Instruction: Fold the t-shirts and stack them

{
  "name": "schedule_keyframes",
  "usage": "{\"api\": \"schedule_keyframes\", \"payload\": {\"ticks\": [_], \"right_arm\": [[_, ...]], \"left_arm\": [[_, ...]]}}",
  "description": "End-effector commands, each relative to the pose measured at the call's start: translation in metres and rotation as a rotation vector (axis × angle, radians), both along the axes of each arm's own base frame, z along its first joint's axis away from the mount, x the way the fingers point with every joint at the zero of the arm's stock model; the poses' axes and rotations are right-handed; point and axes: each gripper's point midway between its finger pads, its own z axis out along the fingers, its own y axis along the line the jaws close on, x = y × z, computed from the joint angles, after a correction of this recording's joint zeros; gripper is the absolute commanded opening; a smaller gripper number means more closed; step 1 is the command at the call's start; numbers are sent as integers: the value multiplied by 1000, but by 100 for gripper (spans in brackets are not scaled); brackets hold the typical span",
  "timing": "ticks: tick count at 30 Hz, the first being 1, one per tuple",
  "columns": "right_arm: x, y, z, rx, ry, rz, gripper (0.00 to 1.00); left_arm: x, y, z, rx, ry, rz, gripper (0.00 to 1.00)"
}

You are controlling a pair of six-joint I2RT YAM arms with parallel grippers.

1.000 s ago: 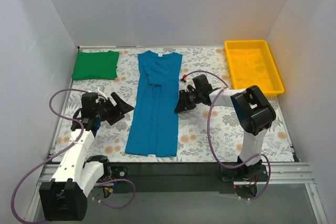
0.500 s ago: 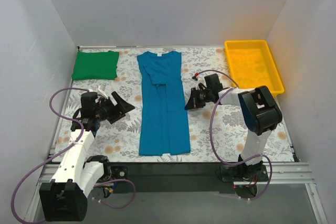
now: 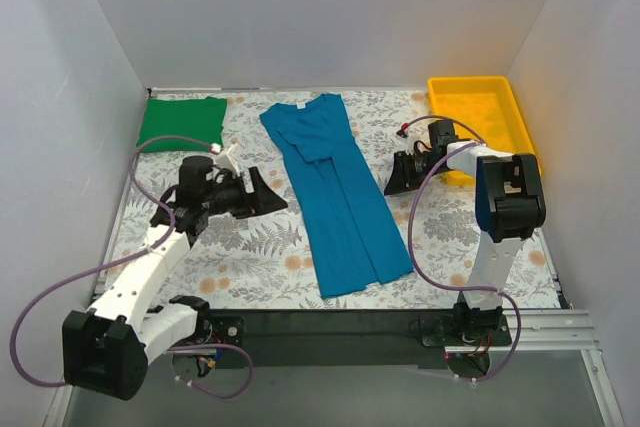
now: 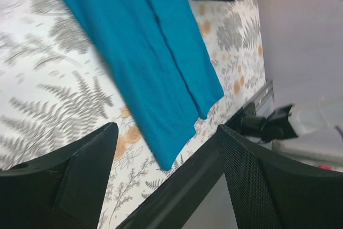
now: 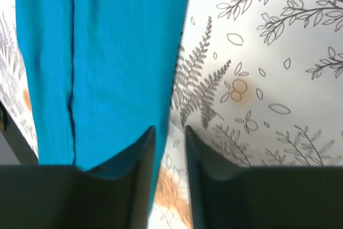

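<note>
I am looking down on a floral-print table (image 3: 250,257) with two robot arms at its near edge. The teal shirt (image 3: 340,197) is lying flat in the middle of the table, its sides folded in so that it is forming one long narrow strip. It is running at a slant, collar toward the far edge and hem toward the near right corner. The green shirt (image 3: 182,124) is sitting in the far left corner, folded into a neat square. I am reading it as the base of the stack. A yellow tray (image 3: 468,81) is sitting in the far right corner.

The left claw (image 4: 166,132) is hovering just left of the strip, fingers spread wide and holding nothing. Its camera is looking along the strip toward the hem. The right claw (image 5: 169,132) is hovering low, just right of the strip. Its fingers are parted by only a narrow slit, with nothing between them.

I am judging that the claws are flanking the strip so each can take one long edge and fold it crosswise. The slant is making that harder, since the two hem corners are not lying level with each other.
</note>
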Motion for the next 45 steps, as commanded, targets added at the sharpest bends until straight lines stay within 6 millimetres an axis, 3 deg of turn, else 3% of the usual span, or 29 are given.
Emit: {"api": "schedule_keyframes", "payload": {"ticks": [1, 2, 4, 5, 8, 9, 11, 13, 14, 15, 16, 17, 18, 19, 20, 22, 26, 31, 37, 45], "right_arm": [[-18, -2, 19, 43, -25, 199, 39], [-26, -3, 24, 48, -48, 250, 51], [-30, -6, 30, 38, -95, 296, 58], [-31, -9, 37, 21, -142, 320, 61], [-37, -12, 56, 7, -249, 392, 63], [-40, -12, 63, 9, -284, 413, 63], [-44, -10, 87, 21, -425, 478, 65], [-50, -11, 97, 10, -503, 516, 66], [-50, -12, 114, -15, -615, 553, 67], [-56, -13, 114, -23, -649, 571, 67], [-56, -13, 134, -42, -795, 615, 85], [-60, -13, 138, -48, -857, 636, 98], [-62, -12, 142, -53, -919, 649, 98], [-67, -11, 132, -51, -960, 647, 98], [-73, -8, 143, -34, -1024, 644, 98], [-88, -4, 139, 12, -1024, 659, 98], [-114, 3, 133, 84, -1007, 766, 83], [-118, -2, 122, 34, -1008, 755, 79], [-123, -5, 110, 19, -975, 752, 79], [-123, -7, 106, 6, -965, 752, 77]], "left_arm": [[0, -44, 29, 73, -202, -191, 73], [-2, -53, 24, 103, -204, -229, 73], [-14, -77, 27, 159, -282, -345, 73], [-15, -80, 17, 212, -281, -359, 73], [-41, -104, 3, 323, -369, -514, 73], [-62, -117, -3, 342, -402, -599, 72], [-80, -123, -22, 408, -449, -697, 71], [-106, -132, -37, 461, -499, -794, 69], [-112, -130, -49, 496, -521, -835, 68], [-120, -132, -55, 521, -543, -856, 67], [-122, -135, -58, 529, -560, -865, 66], [-125, -135, -64, 540, -562, -878, 65], [-127, -137, -66, 550, -575, -883, 61], [-129, -140, -70, 559, -577, -895, 60], [-130, -143, -72, 564, -593, -904, 59], [-140, -150, -80, 589, -614, -943, 59], [-154, -161, -95, 628, -628, -992, 59], [-147, -161, -118, 725, -634, -949, 57], [-132, -167, -128, 786, -666, -888, 50], [-145, -165, -140, 777, -647, -951, 49]]}}
